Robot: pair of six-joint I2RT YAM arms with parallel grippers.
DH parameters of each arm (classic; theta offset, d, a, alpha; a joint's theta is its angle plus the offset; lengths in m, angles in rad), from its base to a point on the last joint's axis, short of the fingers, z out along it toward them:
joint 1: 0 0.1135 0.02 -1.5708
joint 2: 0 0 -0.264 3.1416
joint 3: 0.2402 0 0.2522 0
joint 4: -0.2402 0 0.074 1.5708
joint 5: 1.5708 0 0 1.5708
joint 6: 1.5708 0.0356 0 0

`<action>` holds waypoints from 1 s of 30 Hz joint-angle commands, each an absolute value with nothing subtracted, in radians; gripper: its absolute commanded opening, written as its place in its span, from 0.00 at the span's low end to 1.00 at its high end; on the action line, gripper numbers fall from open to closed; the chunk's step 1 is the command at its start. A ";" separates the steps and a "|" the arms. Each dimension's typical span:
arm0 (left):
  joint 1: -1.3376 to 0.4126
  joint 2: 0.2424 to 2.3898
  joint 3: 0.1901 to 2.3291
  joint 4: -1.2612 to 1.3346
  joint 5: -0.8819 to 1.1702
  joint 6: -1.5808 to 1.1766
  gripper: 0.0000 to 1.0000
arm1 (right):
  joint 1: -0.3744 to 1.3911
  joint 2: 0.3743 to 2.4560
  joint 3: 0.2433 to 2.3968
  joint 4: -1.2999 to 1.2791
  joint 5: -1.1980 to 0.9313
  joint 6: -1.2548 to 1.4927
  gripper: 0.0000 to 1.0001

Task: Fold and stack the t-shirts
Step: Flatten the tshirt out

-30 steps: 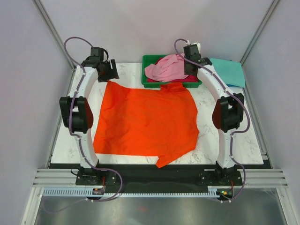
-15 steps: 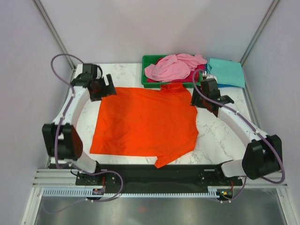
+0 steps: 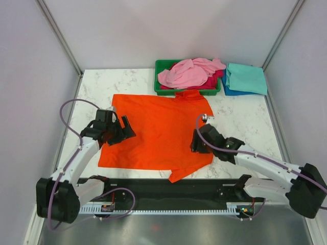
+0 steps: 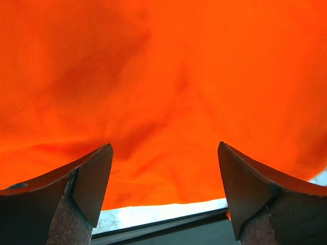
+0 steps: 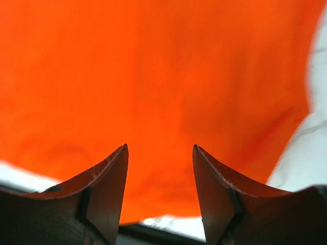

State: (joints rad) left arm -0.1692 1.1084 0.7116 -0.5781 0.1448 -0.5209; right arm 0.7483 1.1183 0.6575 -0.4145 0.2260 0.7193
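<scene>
Both arms swung back over orange shirt (image 3: 163,127) | left hand (image 4: 163,150), right hand (image 5: 160,148) open, empty | near hem just under both

A: Where could a hand pass?

B: Over the bare bench (image 3: 245,122) right of the orange t-shirt (image 3: 158,127), and over the far left corner.

A: What stands in the way?

B: The green tray (image 3: 159,71), heaped with the pink t-shirt (image 3: 186,74), sits at the far edge against the orange sleeve. The teal t-shirt (image 3: 248,79) lies just beside it. The left fingers (image 4: 92,178) and right fingers (image 5: 110,178) stand spread over the orange cloth's two sides. The walls (image 3: 153,30) close three sides.
</scene>
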 commanded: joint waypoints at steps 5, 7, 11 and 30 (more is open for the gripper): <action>-0.189 0.925 0.811 -0.650 0.216 -0.473 0.90 | 1.211 1.019 0.589 -0.569 0.483 1.093 0.60; -0.189 0.911 0.816 -0.676 0.225 -0.436 0.91 | 1.276 1.026 0.580 -0.612 0.540 1.190 0.61; -0.196 0.896 0.798 -0.652 0.267 -0.425 0.91 | 1.354 1.049 0.583 -0.696 0.575 1.270 0.62; -0.199 0.877 0.776 -0.609 0.356 -0.413 0.91 | 1.344 1.095 0.508 -0.738 0.768 1.462 0.71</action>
State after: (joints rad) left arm -0.1944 0.8928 0.7788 -0.6365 0.3161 -0.4507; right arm 1.3563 1.1011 0.5167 -0.7246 0.6708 1.4067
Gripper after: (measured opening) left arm 0.906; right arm 0.703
